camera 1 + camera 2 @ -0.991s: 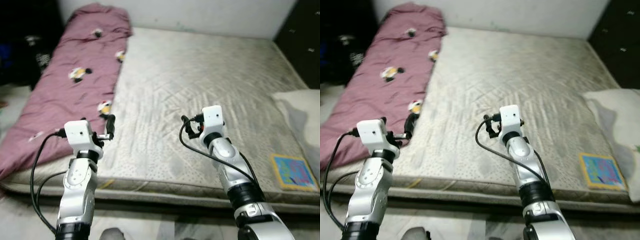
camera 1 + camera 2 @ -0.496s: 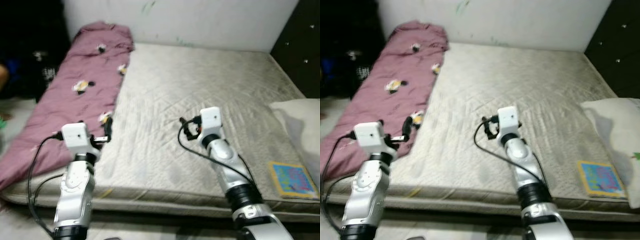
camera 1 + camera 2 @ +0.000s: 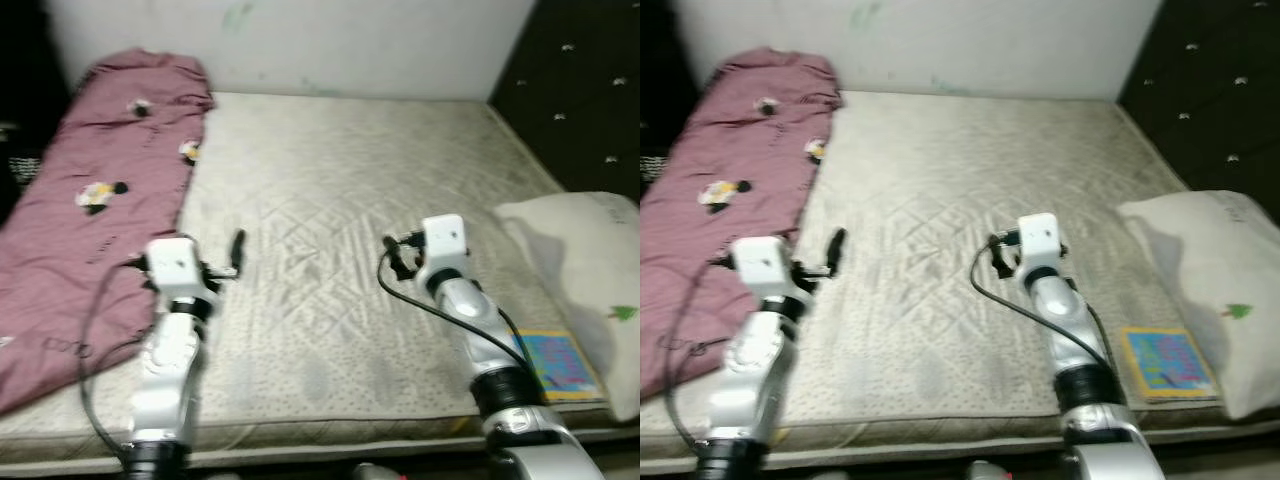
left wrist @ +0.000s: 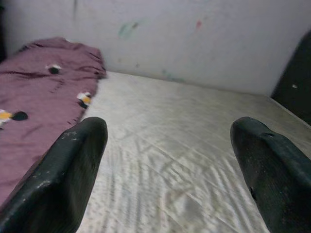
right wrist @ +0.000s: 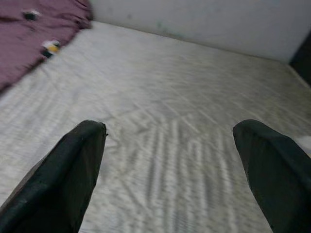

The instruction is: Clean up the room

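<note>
Two silver arms reach out ahead of me over the near edge of a bare grey quilted mattress (image 3: 340, 180). My left gripper (image 4: 167, 165) hovers above the mattress at about 9 o'clock from the bed's middle, close to the edge of the mauve quilt with small cartoon prints (image 3: 90, 190), its jaws spread wide with nothing between them. My right gripper (image 5: 170, 170) hangs over the mattress near the middle, slightly toward 4 o'clock, its jaws also wide apart and empty. That quilt lies in a long strip along the bed's 9 o'clock side, running up to the pale wall (image 3: 330, 45) at 12 o'clock. At 3 o'clock a white pillow with a small green mark (image 3: 585, 270) rests on the mattress edge against a dark tufted panel (image 3: 580, 90). Just beside the pillow, toward 5 o'clock, a flat blue and yellow picture book (image 3: 556, 362) lies on the mattress.
</note>
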Controlling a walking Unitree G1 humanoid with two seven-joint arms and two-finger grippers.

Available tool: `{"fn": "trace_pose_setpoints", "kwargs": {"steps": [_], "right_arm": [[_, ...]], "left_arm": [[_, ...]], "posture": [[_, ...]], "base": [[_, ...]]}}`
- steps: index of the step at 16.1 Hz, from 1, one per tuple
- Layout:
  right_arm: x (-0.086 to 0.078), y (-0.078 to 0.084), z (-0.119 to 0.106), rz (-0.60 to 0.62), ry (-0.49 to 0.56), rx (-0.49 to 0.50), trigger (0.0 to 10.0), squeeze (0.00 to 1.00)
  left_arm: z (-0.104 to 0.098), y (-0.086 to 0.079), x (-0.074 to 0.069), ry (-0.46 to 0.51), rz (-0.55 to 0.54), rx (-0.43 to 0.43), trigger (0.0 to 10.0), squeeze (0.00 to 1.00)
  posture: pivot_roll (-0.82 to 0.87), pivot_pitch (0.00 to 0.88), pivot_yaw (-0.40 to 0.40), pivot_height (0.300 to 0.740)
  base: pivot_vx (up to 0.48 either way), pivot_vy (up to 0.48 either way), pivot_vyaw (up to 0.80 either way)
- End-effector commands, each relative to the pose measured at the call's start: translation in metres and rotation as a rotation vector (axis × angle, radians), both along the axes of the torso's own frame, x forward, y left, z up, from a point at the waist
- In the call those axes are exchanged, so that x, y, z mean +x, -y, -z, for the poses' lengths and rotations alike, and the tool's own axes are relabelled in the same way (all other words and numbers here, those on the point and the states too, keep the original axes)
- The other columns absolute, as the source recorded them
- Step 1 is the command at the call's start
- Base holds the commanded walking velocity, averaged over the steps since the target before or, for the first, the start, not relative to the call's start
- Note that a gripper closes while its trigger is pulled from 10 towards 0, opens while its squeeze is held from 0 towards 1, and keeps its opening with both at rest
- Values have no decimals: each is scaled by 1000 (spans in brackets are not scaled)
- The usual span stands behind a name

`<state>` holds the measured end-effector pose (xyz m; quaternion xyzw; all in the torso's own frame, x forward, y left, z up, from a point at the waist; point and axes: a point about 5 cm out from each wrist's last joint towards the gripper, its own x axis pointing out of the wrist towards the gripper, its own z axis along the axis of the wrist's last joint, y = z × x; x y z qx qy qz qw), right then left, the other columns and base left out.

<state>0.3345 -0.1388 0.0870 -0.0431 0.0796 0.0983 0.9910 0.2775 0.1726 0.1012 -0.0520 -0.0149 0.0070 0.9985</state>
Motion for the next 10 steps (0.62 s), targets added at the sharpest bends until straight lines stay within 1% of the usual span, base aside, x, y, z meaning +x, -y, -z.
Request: {"fn": "trace_pose_setpoints", "kwargs": {"steps": [1, 3, 4, 6, 10], "right_arm": [[2, -4, -4, -19, 14, -5, 10000, 0], [2, -4, -5, -17, 14, -4, 10000, 0], [2, -4, -5, -17, 12, -4, 10000, 0], [2, -4, -5, -17, 10, -4, 10000, 0], [3, -5, -5, -18, 12, -5, 10000, 0]], "left_arm": [[4, -2, -2, -20, -12, -2, 10000, 0], [3, -2, -2, -20, -13, -3, 10000, 0], [3, -2, -1, -21, -13, -7, 10000, 0], [3, -2, -1, -27, -16, -11, 10000, 0], [3, -3, 0, -26, -19, -15, 10000, 0]], "posture": [[-7, 0, -51, 740], [-6, 0, -53, 740], [-5, 0, -53, 740], [-5, 0, -52, 740], [-6, 0, -52, 740]], "base": [[0, 0, 0], [0, 0, 0], [0, 296, -688], [0, 480, -619], [0, 480, 0]]}}
